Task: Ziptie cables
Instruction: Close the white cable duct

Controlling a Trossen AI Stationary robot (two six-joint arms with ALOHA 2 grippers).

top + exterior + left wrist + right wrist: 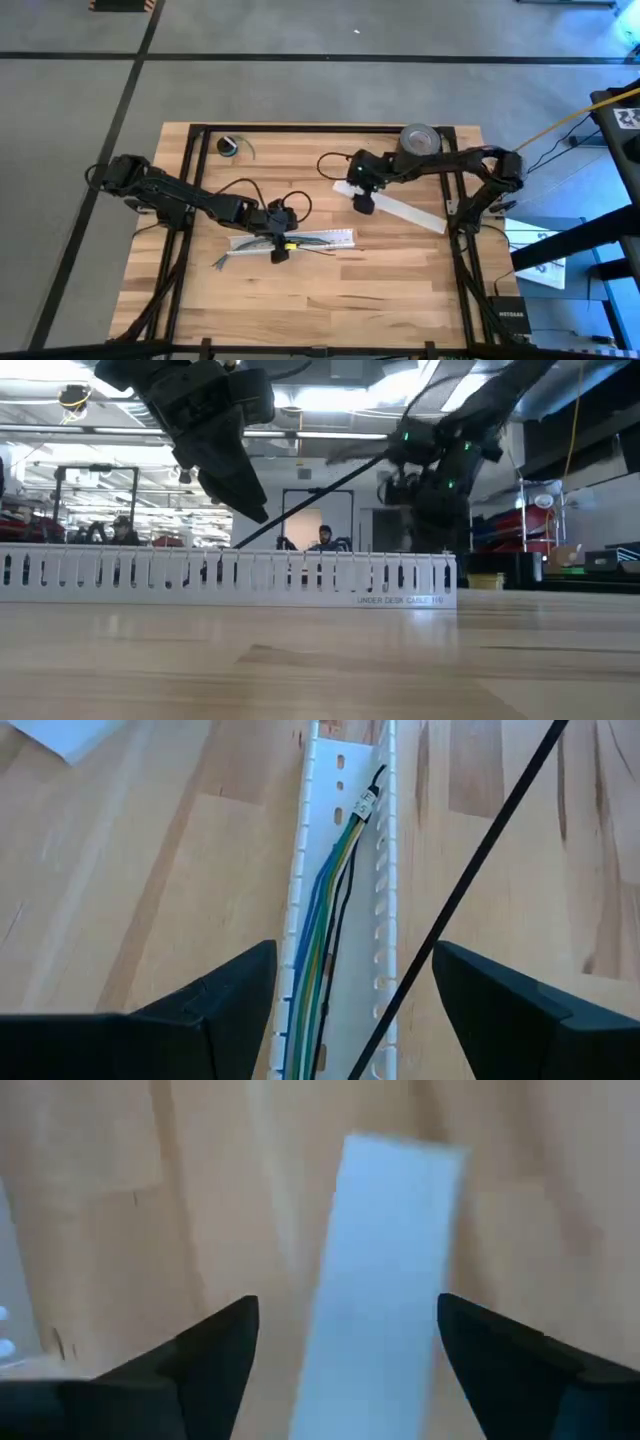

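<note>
The cables (325, 920), thin blue, green, yellow and black wires, lie lengthwise in a white slotted channel (385, 920) on the wooden table (300, 300). My left gripper (355, 1010) hovers open over the channel (330, 238), one finger on either side of it. The ziptie (470, 880), a thin black strip, slants across between those fingers; in the low view the ziptie (320, 495) rises from behind the channel (230, 575). What bears it does not show. My right gripper (345, 1360) is open above a flat white strip (390, 1260) farther back.
A grey tape roll (420, 138) stands at the far right of the table, and a small dark ring (230, 147) at the far left. The flat white strip (405, 212) lies slanted under my right gripper (364, 205). Bare wood lies toward the near edge.
</note>
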